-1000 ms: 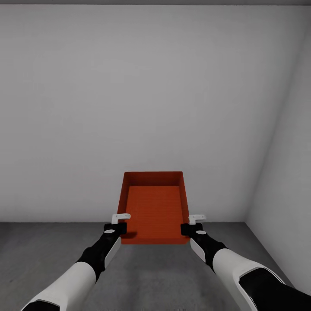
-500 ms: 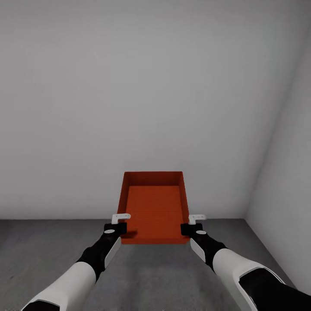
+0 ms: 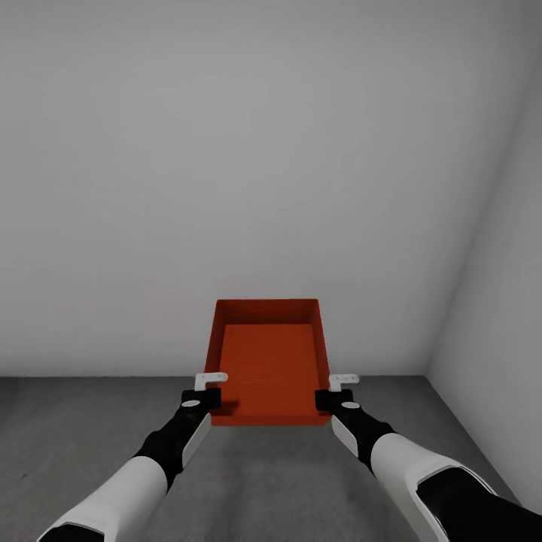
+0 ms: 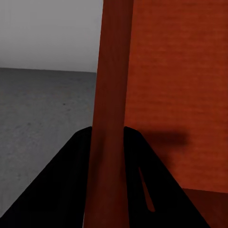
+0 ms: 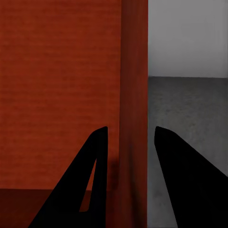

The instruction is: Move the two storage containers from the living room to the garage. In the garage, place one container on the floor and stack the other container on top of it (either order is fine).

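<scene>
The red bin (image 3: 268, 365) hung in the air before the robot, above the grey garage floor (image 3: 68, 436) and near a white wall (image 3: 248, 173). The left pincer (image 3: 211, 386) clamped its left wall and the right pincer (image 3: 337, 389) stood loosely around its right wall. It looked stiff, light and smooth-sided, probably slippery, so opposite walls suited the hold.

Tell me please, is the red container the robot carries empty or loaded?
Empty: the head view looks into the storage container and shows only its bare ribbed bottom.
</scene>
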